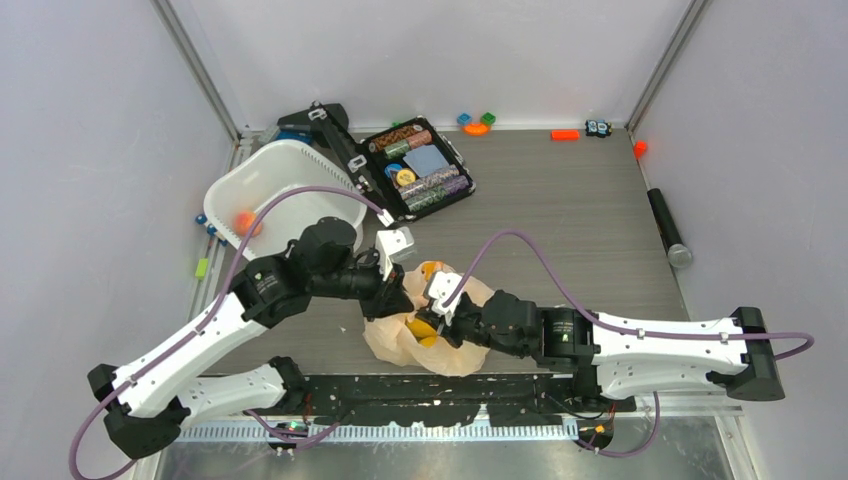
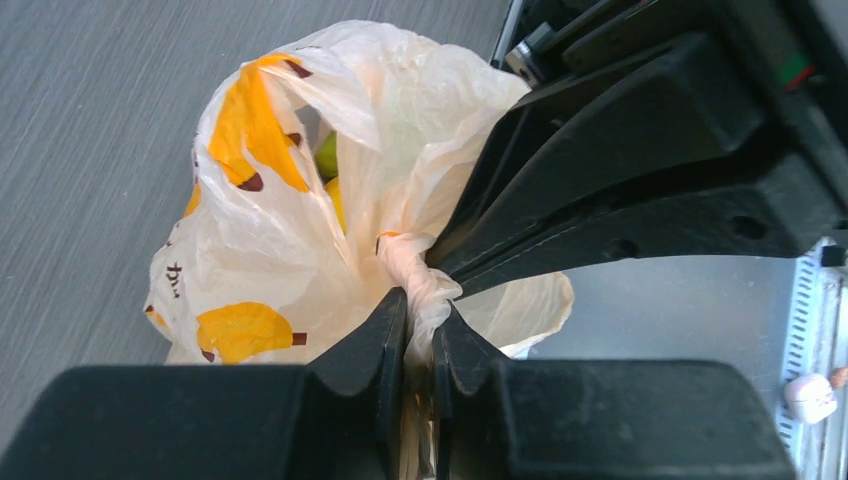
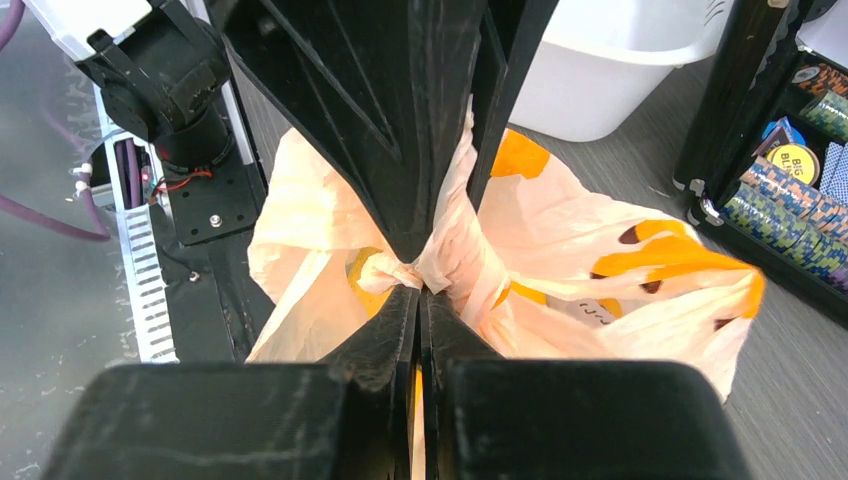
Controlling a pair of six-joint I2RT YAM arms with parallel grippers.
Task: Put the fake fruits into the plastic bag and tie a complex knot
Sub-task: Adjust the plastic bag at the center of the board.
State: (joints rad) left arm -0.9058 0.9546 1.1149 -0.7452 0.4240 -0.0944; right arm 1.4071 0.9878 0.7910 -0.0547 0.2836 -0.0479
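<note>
Between the fingertips of the left gripper point(image 2: 421, 312) runs the twisted neck of the plastic bag point(image 2: 270, 270). The rope of film fills the narrow gap, so the two fingers clamp it from both sides. Straight across from it, tip to tip, the right gripper point(image 3: 421, 292) pinches the same gathered neck. Its fingers are pressed almost together, with only a thin fold of plastic caught between them. Seen from either wrist, the other gripper's black fingers come in from the far side and meet the wearer's own at a small, tight wad of film. Beyond the left fingertips the body of the bag bulges out, pale peach with yellow-orange printed marks, and rests on the grey table point(image 1: 580, 220). Through a fold near its top the fake fruits point(image 2: 328, 158) show as a patch of green with yellow just under it; the rest of them is hidden by the crinkled plastic. Whether the wad at the neck is a finished knot cannot be told. Past the right gripper and off to one side stands a white tub point(image 3: 600, 60), apart from the bag. Farther round on that side an open black case point(image 1: 420, 168) of poker chips lies on the table. From above, both grippers sit over the bag, close to the near edge of the table.
</note>
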